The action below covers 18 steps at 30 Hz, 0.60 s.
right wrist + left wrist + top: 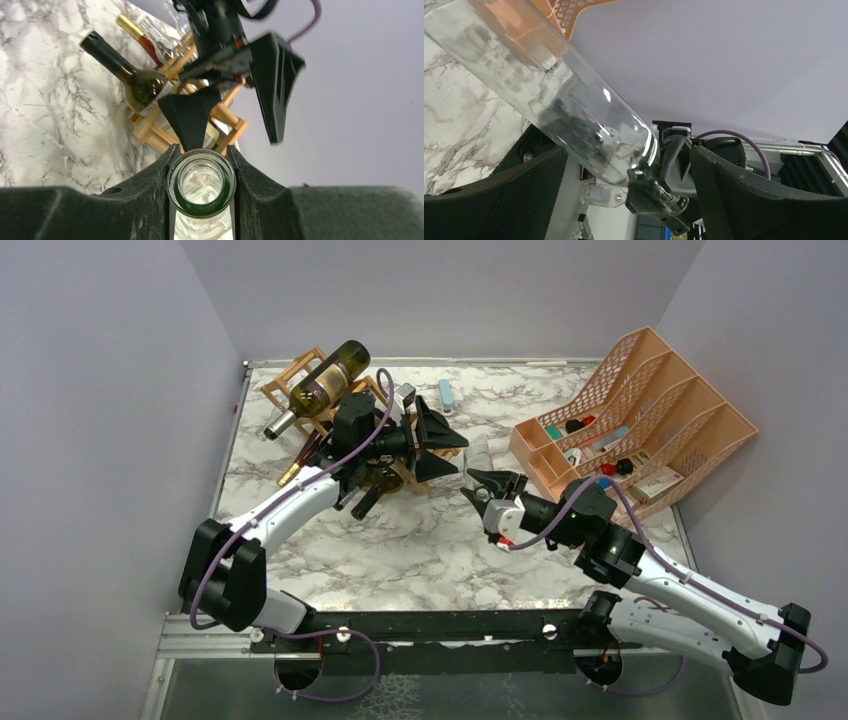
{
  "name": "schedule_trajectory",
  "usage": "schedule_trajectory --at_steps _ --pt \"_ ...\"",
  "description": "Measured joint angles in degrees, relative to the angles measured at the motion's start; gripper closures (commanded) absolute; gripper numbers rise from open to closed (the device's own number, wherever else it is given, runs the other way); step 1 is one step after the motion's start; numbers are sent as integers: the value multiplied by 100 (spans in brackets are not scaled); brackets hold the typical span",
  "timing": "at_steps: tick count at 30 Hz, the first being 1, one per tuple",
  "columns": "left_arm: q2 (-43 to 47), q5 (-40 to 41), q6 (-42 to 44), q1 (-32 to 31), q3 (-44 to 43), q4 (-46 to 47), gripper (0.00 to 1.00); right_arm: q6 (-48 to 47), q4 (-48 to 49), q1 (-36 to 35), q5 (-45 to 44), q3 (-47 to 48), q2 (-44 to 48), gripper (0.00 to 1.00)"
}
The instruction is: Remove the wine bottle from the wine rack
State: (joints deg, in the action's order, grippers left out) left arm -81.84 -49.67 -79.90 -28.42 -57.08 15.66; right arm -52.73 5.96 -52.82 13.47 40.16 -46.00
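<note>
Between the two arms, over the table (400,540): a clear wine bottle (474,462) hangs in the air, steeply tilted, off the wine rack (290,371) and a little to its right.
Right gripper (482,488): clenched on the neck of the clear wine bottle. In the right wrist view the green-tinted mouth sits squeezed between both fingers (150,190).
Left gripper (458,455): released, its fingers spread wide. The body of the clear wine bottle passes between them, nearer one finger. Whether it touches that finger I cannot tell.
Wine rack: a tan wooden lattice at the back left of the table, just beside the left arm's wrist.
Dark bottle (325,385): lies tilted across the top of the wine rack, its neck slanting down toward the left.
Gold-capped bottle (129,26): lies lower in the wine rack, its neck sticking out over the table.
Mesh organizer (690,410): peach, at the back right of the table, with small items in its slots, well apart from the wine rack.
</note>
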Motion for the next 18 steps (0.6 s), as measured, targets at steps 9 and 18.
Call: schedule_trajectory --at_steps 9,18 --pt "343 -24 409 306 -304 90 1 1097 15 0 -1314 20 -66 99" --pt "782 -59 1449 291 -1443 -470 1 2389 59 533 -1875 105 -614 99"
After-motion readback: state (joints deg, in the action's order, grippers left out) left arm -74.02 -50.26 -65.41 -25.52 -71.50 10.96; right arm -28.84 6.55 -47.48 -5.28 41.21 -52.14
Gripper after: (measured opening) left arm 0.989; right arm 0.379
